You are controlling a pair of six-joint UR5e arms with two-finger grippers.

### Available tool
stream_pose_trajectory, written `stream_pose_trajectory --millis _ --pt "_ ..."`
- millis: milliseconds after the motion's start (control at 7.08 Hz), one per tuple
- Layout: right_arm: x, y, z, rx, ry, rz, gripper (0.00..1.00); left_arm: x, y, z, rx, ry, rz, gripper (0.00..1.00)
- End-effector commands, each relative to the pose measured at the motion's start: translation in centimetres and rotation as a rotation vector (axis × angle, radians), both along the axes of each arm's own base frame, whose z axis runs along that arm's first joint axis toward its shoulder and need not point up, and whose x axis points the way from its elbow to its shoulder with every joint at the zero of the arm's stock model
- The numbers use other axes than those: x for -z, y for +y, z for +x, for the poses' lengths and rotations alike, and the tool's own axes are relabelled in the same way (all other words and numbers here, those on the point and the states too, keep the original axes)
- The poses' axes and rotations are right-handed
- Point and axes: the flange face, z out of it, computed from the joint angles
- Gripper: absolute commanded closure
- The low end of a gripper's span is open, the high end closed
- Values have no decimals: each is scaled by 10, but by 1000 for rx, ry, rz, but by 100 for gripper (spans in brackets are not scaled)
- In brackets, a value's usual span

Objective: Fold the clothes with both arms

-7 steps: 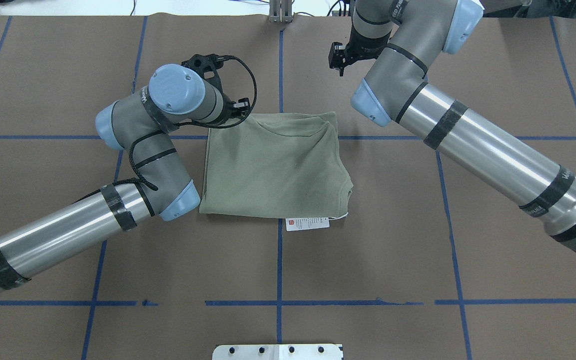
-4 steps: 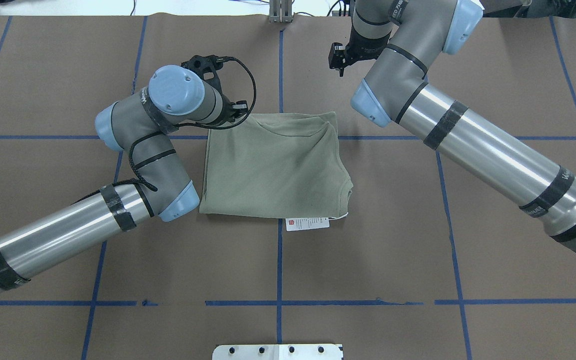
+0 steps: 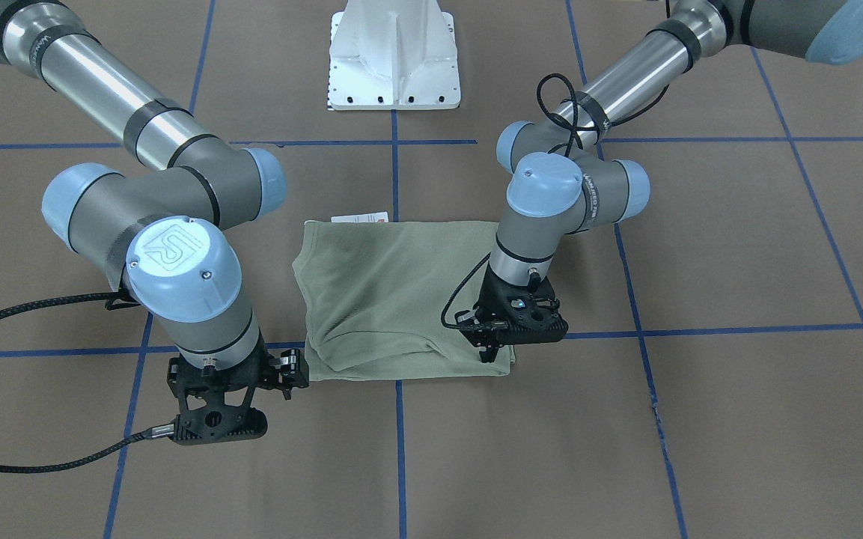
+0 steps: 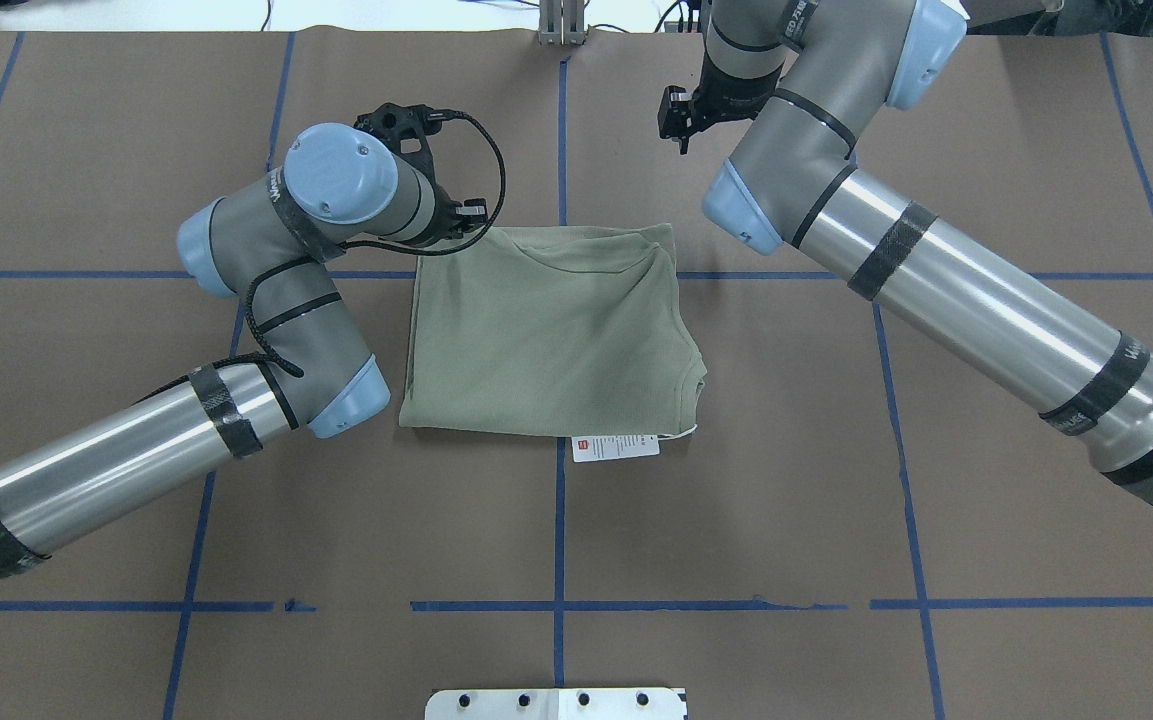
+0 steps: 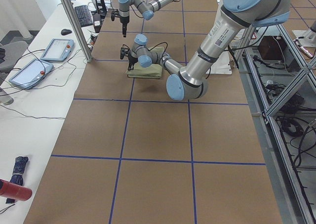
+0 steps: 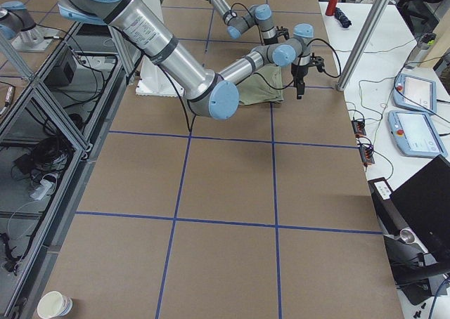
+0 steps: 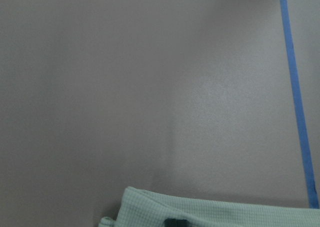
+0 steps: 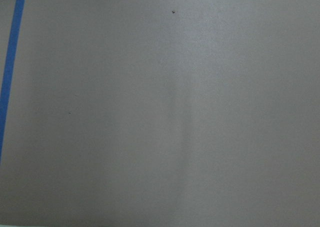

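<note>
The green shirt (image 4: 546, 330) lies folded flat in the middle of the brown table (image 4: 736, 500), and its white tag (image 4: 615, 447) pokes out at the near edge, on the robot's side. The left gripper (image 3: 488, 350) points down at the far left corner of the shirt and its tip touches the cloth, but I cannot tell if its fingers pinch the cloth or just rest on it. The right gripper (image 4: 682, 140) hangs over bare table just past the shirt's far right corner, not touching it, and I cannot tell how wide it is open.
</note>
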Motion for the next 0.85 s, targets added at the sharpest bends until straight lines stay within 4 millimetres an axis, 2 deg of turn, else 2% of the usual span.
stream_pose_trajectory --millis 0,282,565,706 --pt "-1 0 0 0 1 -1 0 7 -7 -10 16 27 18 1" --pt "-1 0 0 -1 0 -2 0 3 -11 -9 65 17 -81 1" --pt "-4 1 0 -1 1 -3 0 9 -14 -6 90 -8 -131 1" --pt "-4 1 1 -1 1 -3 0 24 -18 -2 104 -43 -141 1"
